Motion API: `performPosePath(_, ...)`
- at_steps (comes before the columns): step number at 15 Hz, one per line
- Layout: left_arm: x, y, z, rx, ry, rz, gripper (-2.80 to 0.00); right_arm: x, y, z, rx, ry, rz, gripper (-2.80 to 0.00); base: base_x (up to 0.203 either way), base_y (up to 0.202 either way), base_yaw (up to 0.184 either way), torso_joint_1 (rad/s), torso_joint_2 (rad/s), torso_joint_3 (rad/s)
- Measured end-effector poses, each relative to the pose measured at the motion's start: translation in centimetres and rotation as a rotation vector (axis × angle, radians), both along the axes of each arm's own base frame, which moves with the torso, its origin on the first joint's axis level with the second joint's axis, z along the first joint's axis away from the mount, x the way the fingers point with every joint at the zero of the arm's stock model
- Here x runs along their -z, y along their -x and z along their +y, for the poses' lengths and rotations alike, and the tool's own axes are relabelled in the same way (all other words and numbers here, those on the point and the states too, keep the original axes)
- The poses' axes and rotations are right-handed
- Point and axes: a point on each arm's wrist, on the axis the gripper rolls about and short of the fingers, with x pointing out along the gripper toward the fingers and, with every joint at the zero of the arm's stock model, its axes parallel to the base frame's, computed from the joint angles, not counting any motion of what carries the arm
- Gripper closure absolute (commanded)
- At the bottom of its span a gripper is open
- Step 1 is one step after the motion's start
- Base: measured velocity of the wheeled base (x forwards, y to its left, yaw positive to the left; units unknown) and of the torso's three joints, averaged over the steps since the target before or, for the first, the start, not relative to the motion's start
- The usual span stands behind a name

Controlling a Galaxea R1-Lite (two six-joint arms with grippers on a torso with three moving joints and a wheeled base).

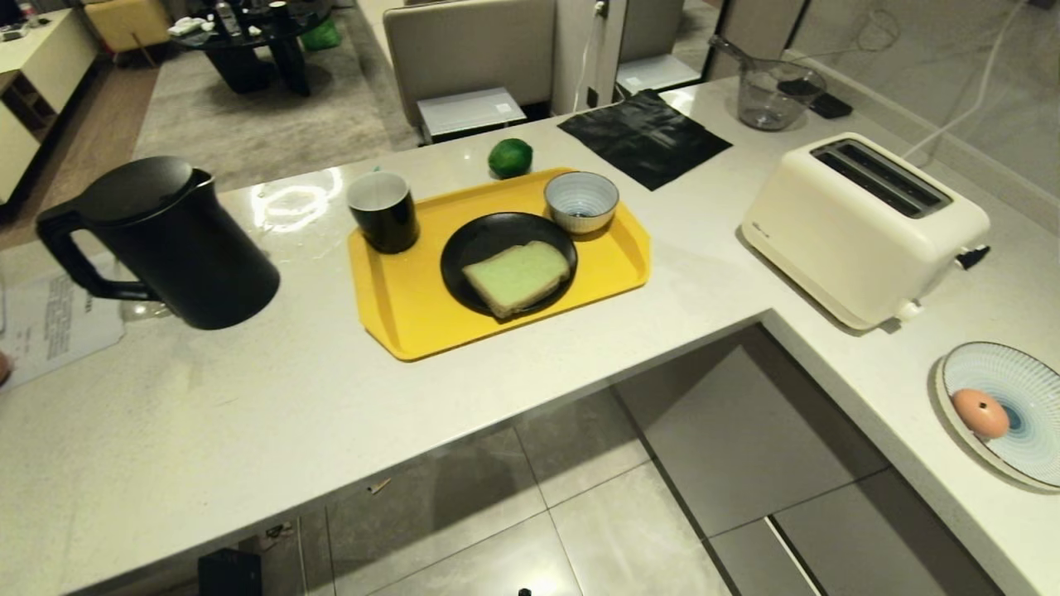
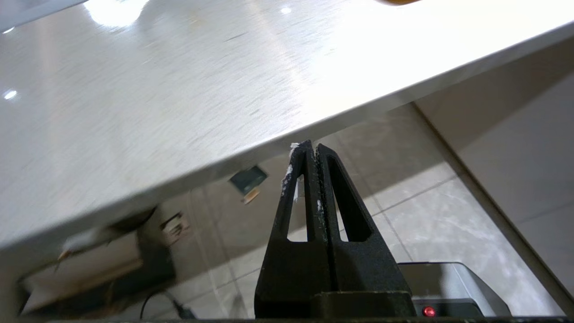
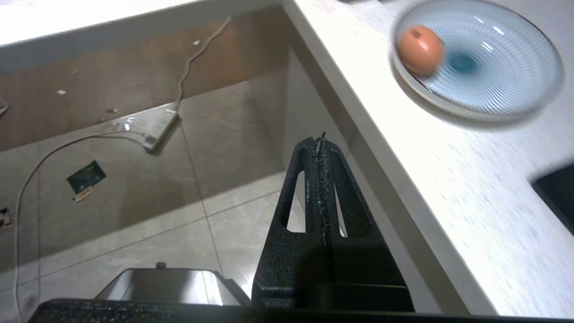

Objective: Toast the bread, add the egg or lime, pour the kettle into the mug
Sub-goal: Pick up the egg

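My left gripper point(image 2: 312, 150) hangs below the near edge of the white counter point(image 1: 273, 414), its two black fingers pressed flat together with nothing between them, over the tiled floor. My right gripper point(image 3: 320, 143) is clenched just the same, empty, low beside the counter's right-hand run. Neither arm reaches into my head view. On the counter ahead sits a yellow tray point(image 1: 397, 306). The bread point(image 1: 517, 277) lies flat on a black plate point(image 1: 472, 248) in the middle of that tray. The mug point(image 1: 383, 212) stands upright on the tray's far left corner, and a striped bowl point(image 1: 581, 201) stands on its far right side. The lime point(image 1: 510, 157) rests on the bare counter just beyond the tray's far edge (not on the tray itself). The kettle point(image 1: 161, 244) stands well to the left of the tray, lid on, handle pointing left, with a sheet of paper point(image 1: 54, 323) beside it. The cream toaster point(image 1: 861, 228) sits to the right of the tray, its slots facing up. Nearer me on the right, the egg point(image 1: 980, 413) lies in a shallow striped dish point(image 1: 1031, 389), close to my right gripper. Farther back lie a black cloth point(image 1: 646, 136) and a clear measuring jug point(image 1: 774, 95).
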Motion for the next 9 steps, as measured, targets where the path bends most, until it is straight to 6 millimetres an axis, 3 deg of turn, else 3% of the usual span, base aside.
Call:
performPosePath(7, 0.0, 0.0, 0.0, 0.0, 0.0, 0.0, 0.0, 0.0, 0.0, 0.0, -0.001, 0.0, 0.0, 0.0, 0.002, 0.009, -0.169, 0.003, 0.0, 0.004)
performPosePath(9, -0.01, 0.0, 0.0, 0.0, 0.0, -0.001, 0.0, 0.0, 0.0, 0.0, 0.0, 0.0, 0.0, 0.0, 0.0, 0.002, -0.097, 0.002, 0.0, 0.003)
